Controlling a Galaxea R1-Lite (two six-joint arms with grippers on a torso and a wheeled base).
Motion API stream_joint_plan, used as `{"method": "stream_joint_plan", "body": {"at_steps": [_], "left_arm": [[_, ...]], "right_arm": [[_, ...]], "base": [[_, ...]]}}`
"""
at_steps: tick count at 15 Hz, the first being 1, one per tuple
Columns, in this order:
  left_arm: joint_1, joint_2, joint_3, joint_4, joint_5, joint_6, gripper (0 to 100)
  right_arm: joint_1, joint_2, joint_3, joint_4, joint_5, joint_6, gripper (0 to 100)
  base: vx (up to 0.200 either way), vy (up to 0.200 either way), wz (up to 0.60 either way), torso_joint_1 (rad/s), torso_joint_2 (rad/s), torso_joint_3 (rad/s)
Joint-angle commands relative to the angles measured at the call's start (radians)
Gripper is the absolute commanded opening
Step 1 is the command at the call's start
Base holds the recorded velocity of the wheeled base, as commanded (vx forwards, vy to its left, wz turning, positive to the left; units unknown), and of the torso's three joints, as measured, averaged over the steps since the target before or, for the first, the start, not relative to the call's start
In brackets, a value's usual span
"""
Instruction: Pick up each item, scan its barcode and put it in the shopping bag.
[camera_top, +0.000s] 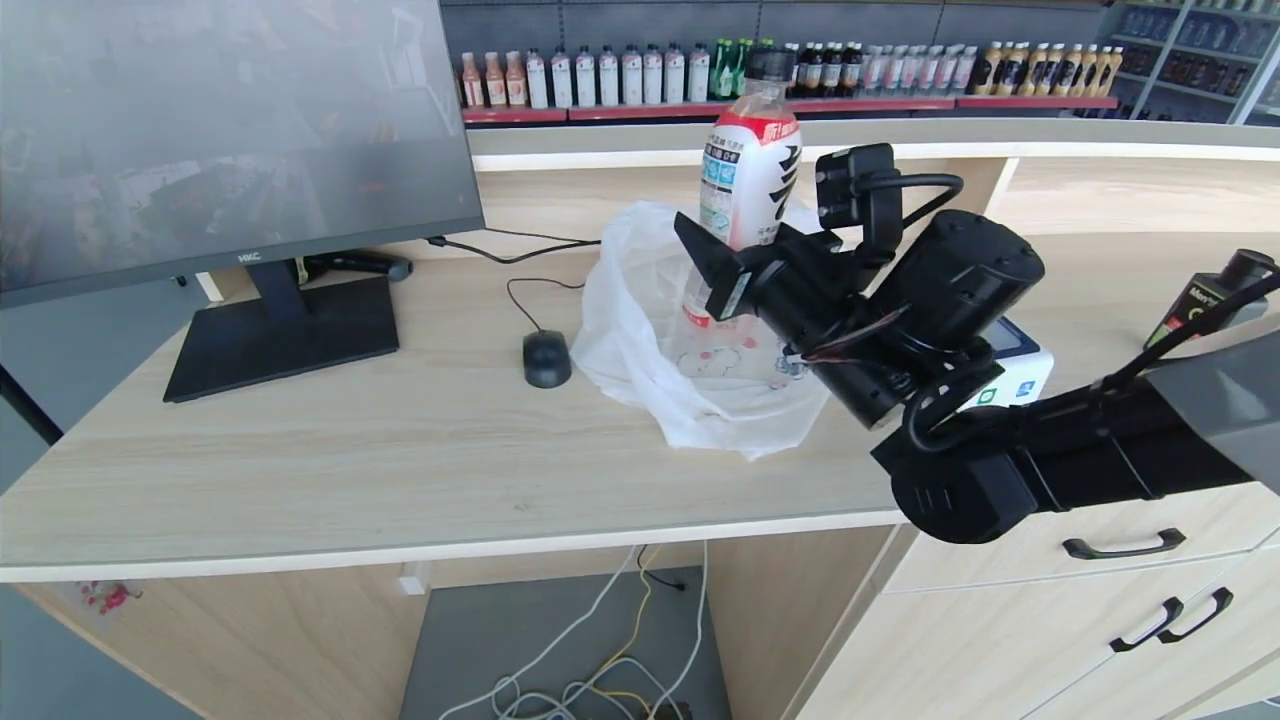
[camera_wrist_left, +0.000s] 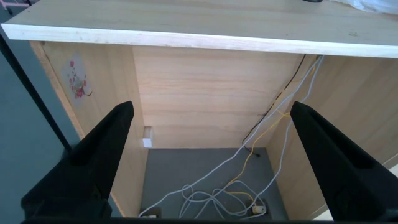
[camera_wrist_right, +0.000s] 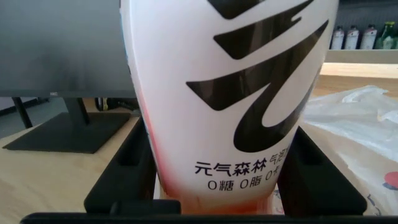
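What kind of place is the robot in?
Most likely a shop checkout: rows of drink bottles fill the shelves behind, and a monitor and plastic shopping bag sit on the wooden counter.

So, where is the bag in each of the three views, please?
Head view: the bag lies mid-counter, right of the mouse, partly hidden by the bottle.
Left wrist view: what seems to be a sliver of it lies on the counter, above the cables.
Right wrist view: it lies beside the bottle, on the side away from the monitor; bag.
Shared landmark: the counter.
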Motion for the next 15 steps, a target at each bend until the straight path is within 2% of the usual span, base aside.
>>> {"method": "stream_joint_plan", "body": {"at_steps": [1,6,9,15], "left_arm": [[-0.001,0.0,0.0,0.0,0.0,0.0,100],[-0.001,0.0,0.0,0.0,0.0,0.0,100],[-0.001,0.0,0.0,0.0,0.0,0.0,100],[-0.001,0.0,0.0,0.0,0.0,0.0,100]], "right_arm": [[-0.018,0.074,-0.087,0.007,0.002,0.02,0],[-0.084,0.148,-0.142,0.007,0.025,0.06,0],[-0.105,0.2,-0.22,0.01,0.034,0.068,0],[-0.104,0.257,-0.328,0.103,0.031,0.068,0]], "base": [[0.0,0.0,0.0,0.0,0.0,0.0],[0.0,0.0,0.0,0.0,0.0,0.0],[0.0,0.0,0.0,0.0,0.0,0.0],[0.0,0.0,0.0,0.0,0.0,0.0]]}}
